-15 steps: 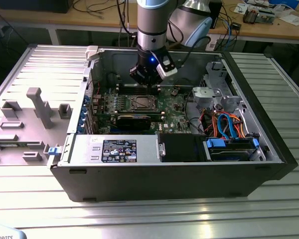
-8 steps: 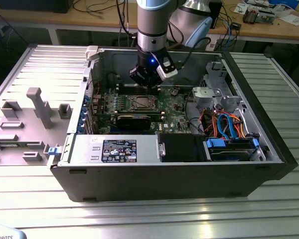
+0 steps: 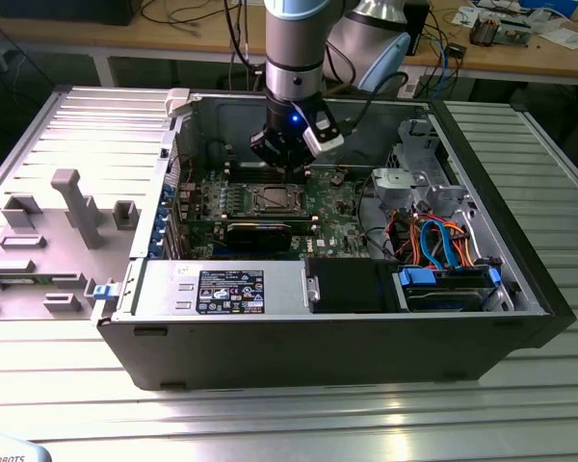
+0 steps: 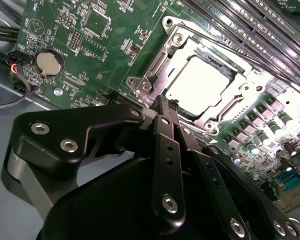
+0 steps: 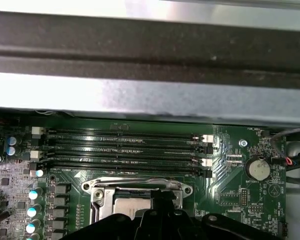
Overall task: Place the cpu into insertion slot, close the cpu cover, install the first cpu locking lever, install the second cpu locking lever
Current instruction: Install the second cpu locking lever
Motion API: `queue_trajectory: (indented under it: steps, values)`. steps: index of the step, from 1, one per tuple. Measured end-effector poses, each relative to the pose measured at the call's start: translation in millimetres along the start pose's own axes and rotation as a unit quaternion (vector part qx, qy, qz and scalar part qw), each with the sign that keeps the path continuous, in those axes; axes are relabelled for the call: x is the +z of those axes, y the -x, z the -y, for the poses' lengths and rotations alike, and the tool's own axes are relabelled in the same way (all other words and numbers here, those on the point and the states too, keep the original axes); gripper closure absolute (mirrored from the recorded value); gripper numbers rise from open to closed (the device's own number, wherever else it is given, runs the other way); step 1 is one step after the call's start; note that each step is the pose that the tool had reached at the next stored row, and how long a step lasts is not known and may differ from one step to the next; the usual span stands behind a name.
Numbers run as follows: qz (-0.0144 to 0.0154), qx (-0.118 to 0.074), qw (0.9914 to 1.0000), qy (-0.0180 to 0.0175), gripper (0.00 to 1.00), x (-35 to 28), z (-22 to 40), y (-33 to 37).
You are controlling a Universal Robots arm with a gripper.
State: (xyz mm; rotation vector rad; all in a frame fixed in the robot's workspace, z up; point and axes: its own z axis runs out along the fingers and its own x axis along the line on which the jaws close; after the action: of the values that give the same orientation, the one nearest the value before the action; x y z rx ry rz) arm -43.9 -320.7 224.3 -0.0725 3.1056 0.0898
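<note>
Lying in the open computer case, one green circuit board carries four long memory slots and one coin battery. One cpu sits in the insertion slot, with the cpu cover down around it. One gripper, fingers pressed together and empty, hovers at the socket's edge.
</note>
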Motion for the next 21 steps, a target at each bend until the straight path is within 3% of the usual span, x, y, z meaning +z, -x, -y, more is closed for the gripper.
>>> queue_trajectory:
  steps: [15,21]
  values:
    - [0.0,0.0,1.0,0.0,0.89,-1.3,0.6,0.0]
    - [0.0,0.0,1.0,-0.0005,0.89,-1.6,5.5,-0.5]
